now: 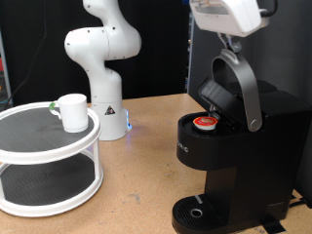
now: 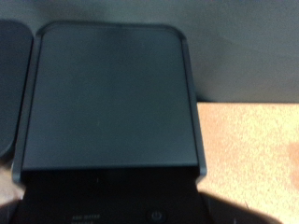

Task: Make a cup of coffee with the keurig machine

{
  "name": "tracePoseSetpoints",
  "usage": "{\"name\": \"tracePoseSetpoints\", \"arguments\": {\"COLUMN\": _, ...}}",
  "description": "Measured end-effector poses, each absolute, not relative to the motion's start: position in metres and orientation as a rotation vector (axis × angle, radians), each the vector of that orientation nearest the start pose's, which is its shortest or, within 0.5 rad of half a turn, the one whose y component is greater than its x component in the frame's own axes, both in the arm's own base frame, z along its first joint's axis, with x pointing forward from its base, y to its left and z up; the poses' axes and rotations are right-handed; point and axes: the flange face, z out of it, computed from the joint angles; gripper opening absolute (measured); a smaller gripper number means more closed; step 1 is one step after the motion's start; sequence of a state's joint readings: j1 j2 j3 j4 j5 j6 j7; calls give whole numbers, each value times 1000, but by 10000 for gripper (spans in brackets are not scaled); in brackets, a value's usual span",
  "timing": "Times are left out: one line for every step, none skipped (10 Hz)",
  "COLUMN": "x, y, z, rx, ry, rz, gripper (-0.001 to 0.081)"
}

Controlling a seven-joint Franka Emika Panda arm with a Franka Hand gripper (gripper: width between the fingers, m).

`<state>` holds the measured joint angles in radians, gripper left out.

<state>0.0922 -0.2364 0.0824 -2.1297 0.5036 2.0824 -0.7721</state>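
Nearest the ext. cam we see the round drip tray (image 1: 198,212) at the keurig machine's foot, bottom of the ext. view, w/ nothing standing on it. Above it rises the keurig machine (image 1: 239,156), matte black, boxy, filling the ext. view's right side. Its lid handle (image 1: 241,86) is swung up and open, grey w/ silver trim, and in the exposed chamber sits a small pod (image 1: 204,122) w/ red top, seated in the round opening.

On the ext. view's left stands a white two-tier round rack (image 1: 49,161) on the wooden bench (image 1: 136,185). The cup (image 1: 72,111), plain white, sits on the rack's top tier near its rim, well apart from the machine and not under the spout.

Farther back, between rack and machine, is the white robot arm base (image 1: 102,63), w/ a small blue glow on the bench just beside its foot.

At the ext. view's top right the arm's white hand (image 1: 227,16) hangs over the raised lid handle; the claw (image 1: 231,41) itself points down, just above or touching the handle's top — we can't tell which, and can't tell how far open it is or if it grips anything.

Wrist cam: dark fingertips blurry at the bottom corners, the machine's dark flat top (image 2: 112,98) seen close, blurry, w/ bench (image 2: 252,149) beside it.
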Motion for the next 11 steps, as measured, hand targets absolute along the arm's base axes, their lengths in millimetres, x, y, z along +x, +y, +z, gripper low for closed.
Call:
{"name": "tracePoseSetpoints", "arguments": {"x": 492, "y": 106, "z": 530, "rx": -2566, "ry": -988, "rz": -426, "gripper": 2}}
{"name": "tracePoseSetpoints", "arguments": {"x": 491, "y": 98, "z": 527, "rx": -2571, "ry": -990, "rz": -423, "gripper": 2}}
{"name": "tracePoseSetpoints", "arguments": {"x": 491, "y": 91, "z": 524, "rx": -2577, "ry": -990, "rz": -419, "gripper": 2}}
{"name": "tracePoseSetpoints", "arguments": {"x": 491, "y": 85, "z": 520, "rx": -2587, "ry": -988, "rz": -412, "gripper": 2}}
{"name": "tracePoseSetpoints", "arguments": {"x": 491, "y": 80, "z": 518, "rx": -2598, "ry": -988, "rz": -405, "gripper": 2}}
{"name": "tracePoseSetpoints", "arguments": {"x": 491, "y": 77, "z": 516, "rx": -2611, "ry": -993, "rz": -397, "gripper": 2}}
{"name": "tracePoseSetpoints", "arguments": {"x": 490, "y": 74, "z": 513, "rx": -2625, "ry": -1000, "rz": -386, "gripper": 2}}
{"name": "tracePoseSetpoints", "arguments": {"x": 490, "y": 70, "z": 510, "rx": -2642, "ry": -1008, "rz": -373, "gripper": 2}}
{"name": "tracePoseSetpoints", "arguments": {"x": 489, "y": 67, "z": 508, "rx": -2657, "ry": -1016, "rz": -360, "gripper": 2}}
{"name": "tracePoseSetpoints", "arguments": {"x": 489, "y": 64, "z": 505, "rx": -2669, "ry": -1022, "rz": -349, "gripper": 2}}
{"name": "tracePoseSetpoints", "arguments": {"x": 488, "y": 61, "z": 502, "rx": -2678, "ry": -1024, "rz": -338, "gripper": 2}}
